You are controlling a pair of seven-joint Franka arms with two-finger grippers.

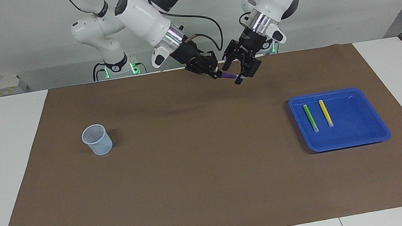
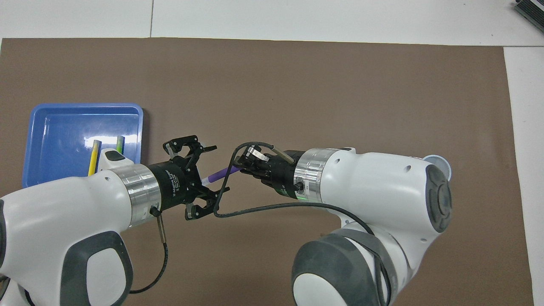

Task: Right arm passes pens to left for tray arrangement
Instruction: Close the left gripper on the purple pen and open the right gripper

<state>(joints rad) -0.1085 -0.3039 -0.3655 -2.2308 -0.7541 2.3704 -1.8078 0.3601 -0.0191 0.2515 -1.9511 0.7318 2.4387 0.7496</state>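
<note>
I hold the purple pen [image 2: 221,173] pinched in my right claw [image 1: 214,72], up in the air over the brown mat [image 1: 201,168] at the robots' end of the table [image 1: 2,166]. My grip is on one end of it; the rest sticks out slantwise from my fingertips, and its pale tip points toward my left claw [image 2: 203,178].

My left claw is spread wide, its two fingers [image 2: 187,142] set on either side of the pen's free end. In the overhead view the pale tip lies in the gap between them, close to the palm. In the facing view the tip reaches in between the open fingers too. I cannot tell whether either finger touches the pen; nothing there is clamped on it.

The blue tray [image 1: 381,130] sits on the mat toward my left arm's end of the table, well apart from both claws. The green pen [image 1: 310,117] and the yellow pen [image 1: 325,112] lie flat in it, side by side and close to parallel, not touching.

A small pale mesh cup [image 1: 97,139] stands upright on the mat toward my right arm's end.
</note>
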